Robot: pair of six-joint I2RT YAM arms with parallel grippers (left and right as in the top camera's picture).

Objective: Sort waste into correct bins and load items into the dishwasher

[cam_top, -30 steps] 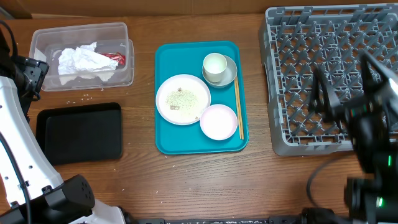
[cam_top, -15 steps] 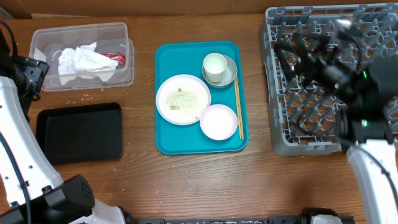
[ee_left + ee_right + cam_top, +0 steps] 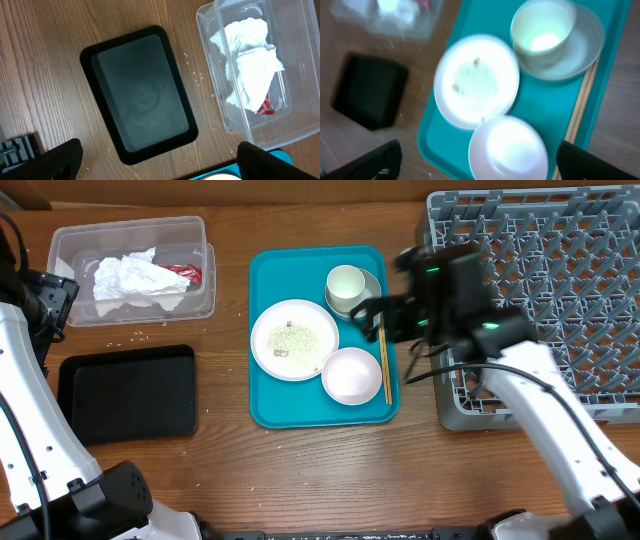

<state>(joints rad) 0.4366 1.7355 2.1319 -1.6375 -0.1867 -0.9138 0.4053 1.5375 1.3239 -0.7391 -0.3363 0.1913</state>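
Two arms are at work, and neither holds anything. The biggest thing on the bench is the grey dish rack (image 3: 540, 280), which fills the far right corner and looks empty from overhead. Next in size is the teal serving tray (image 3: 268, 395) at mid-bench. The clear tub (image 3: 130, 225) sits in the far left corner, and the black tray (image 3: 125, 395) lies just nearer along the left edge.

On the teal serving tray sit the large plate (image 3: 294, 340) carrying rice grains (image 3: 290, 338) and the small plate (image 3: 351, 376) touching it. The bowl (image 3: 372, 302) has the cup (image 3: 345, 284) inside it, and the chopsticks (image 3: 383, 365) lie along the right rim. The napkin (image 3: 135, 280) and the red wrapper (image 3: 186, 274) already lie in the tub.

The right gripper (image 3: 477, 147) hovers over the tray's right side with its jaws spread wide. The left gripper (image 3: 160, 152), likewise spread, hangs above the black tray.

The right wrist view is blurred, so the target is uncertain; it is probably the bowl or the small plate. The crockery is crowded, and the chopsticks are hemmed in between bowl, small plate and rim. A descending finger could nudge a neighbour or flick the chopsticks off. Tilting the large plate would spill rice onto the wood, where stray grains (image 3: 130, 338) already lie.

Open room is the bare wood along the near edge. The strip between tray and rack is narrow, and the rack wall stands close beside the right arm.
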